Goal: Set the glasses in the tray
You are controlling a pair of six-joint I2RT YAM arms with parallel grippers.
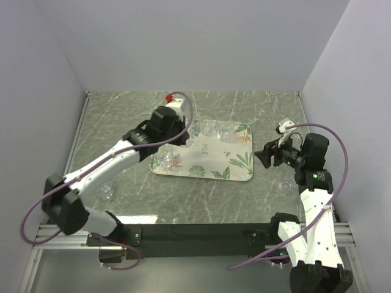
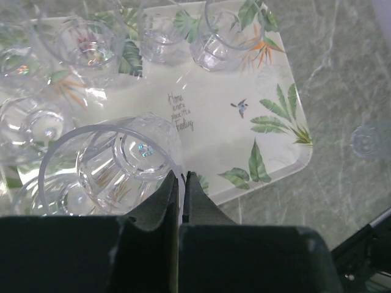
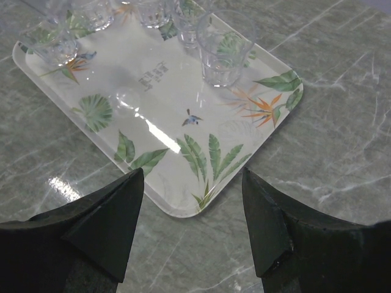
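Glasses (image 1: 211, 127) stand clustered on the tray (image 1: 211, 154) mid-frame, with two strays (image 1: 107, 192) on the bench (image 1: 183, 104), lower left and right. Left end effector (image 2: 182, 178) is closed tight on a glass's rim, above the tray's left end; right end effector (image 3: 192, 174) gapes wide, empty

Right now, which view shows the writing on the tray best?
The left wrist view: the writing on the tray is close and partly readable. In the right wrist view it is small and unreadable; from the top it can hardly be seen.
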